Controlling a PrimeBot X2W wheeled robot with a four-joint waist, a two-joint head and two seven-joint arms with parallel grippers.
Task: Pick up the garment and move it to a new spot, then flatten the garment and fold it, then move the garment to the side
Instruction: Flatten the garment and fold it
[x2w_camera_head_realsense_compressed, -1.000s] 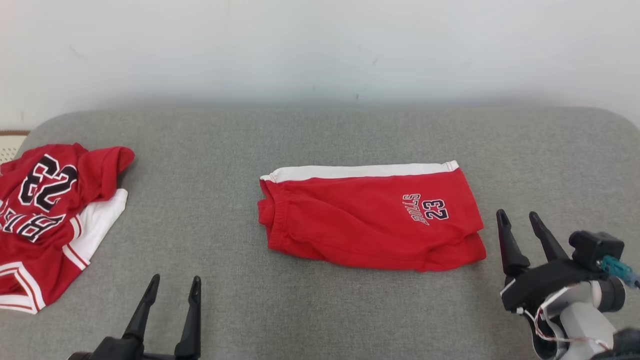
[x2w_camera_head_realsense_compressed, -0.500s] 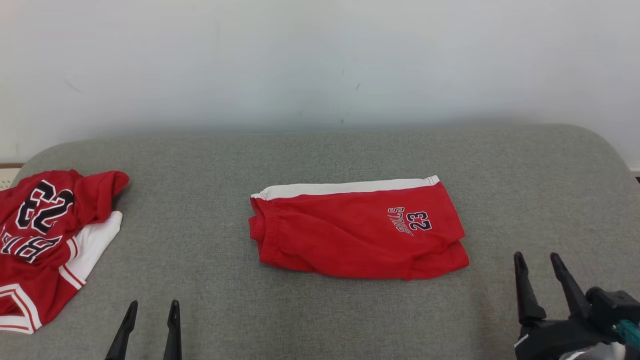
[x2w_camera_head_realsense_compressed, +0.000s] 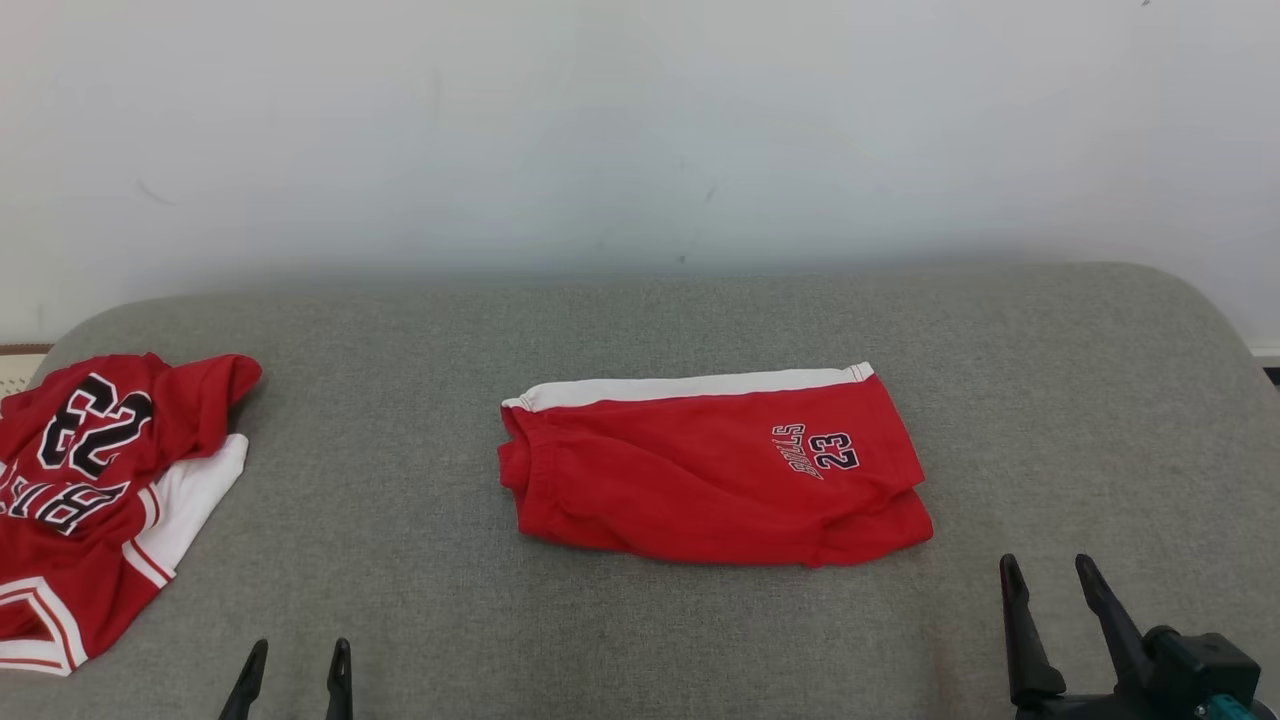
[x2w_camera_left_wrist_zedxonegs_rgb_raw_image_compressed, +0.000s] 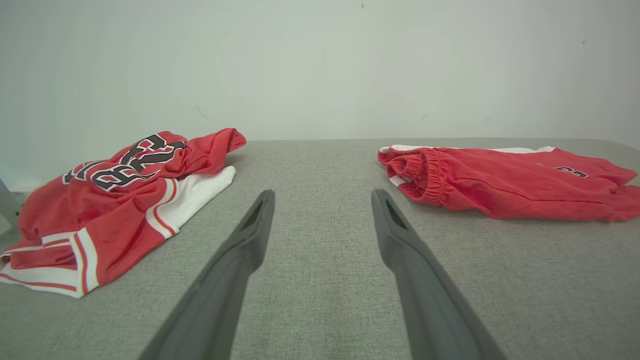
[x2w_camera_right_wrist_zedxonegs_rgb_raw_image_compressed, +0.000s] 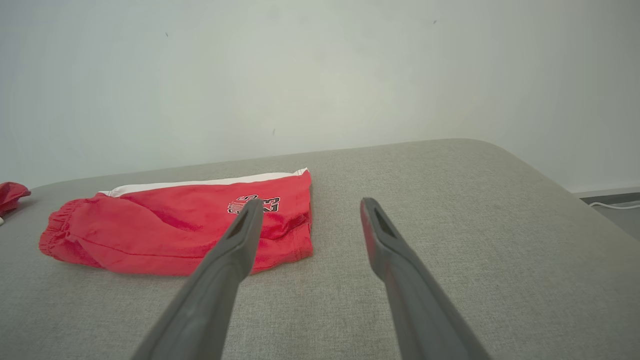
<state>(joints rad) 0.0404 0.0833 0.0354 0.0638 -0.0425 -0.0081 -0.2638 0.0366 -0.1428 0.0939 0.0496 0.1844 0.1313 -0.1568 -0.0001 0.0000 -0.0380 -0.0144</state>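
The garment, a pair of red shorts (x2w_camera_head_realsense_compressed: 710, 480) with a white side stripe and "23" print, lies folded flat in the middle of the grey cushion. It also appears in the left wrist view (x2w_camera_left_wrist_zedxonegs_rgb_raw_image_compressed: 505, 182) and the right wrist view (x2w_camera_right_wrist_zedxonegs_rgb_raw_image_compressed: 175, 235). My left gripper (x2w_camera_head_realsense_compressed: 298, 650) is open and empty at the near edge, well left of the shorts (x2w_camera_left_wrist_zedxonegs_rgb_raw_image_compressed: 322, 195). My right gripper (x2w_camera_head_realsense_compressed: 1046, 565) is open and empty too, just off the shorts' near right corner (x2w_camera_right_wrist_zedxonegs_rgb_raw_image_compressed: 311, 202), not touching them.
A crumpled red and white jersey (x2w_camera_head_realsense_compressed: 90, 480) with black "23" lies at the cushion's left end (x2w_camera_left_wrist_zedxonegs_rgb_raw_image_compressed: 115, 200). The grey cushion (x2w_camera_head_realsense_compressed: 400, 350) ends in a rounded right edge (x2w_camera_right_wrist_zedxonegs_rgb_raw_image_compressed: 550, 190). A pale wall stands behind. A white cable (x2w_camera_right_wrist_zedxonegs_rgb_raw_image_compressed: 610, 204) lies on the floor.
The camera has shifted, so the whole scene sits lower in the picture. Both grippers have drawn back toward me, the right one away from the shorts' corner. Both stay open; the garments lie still.
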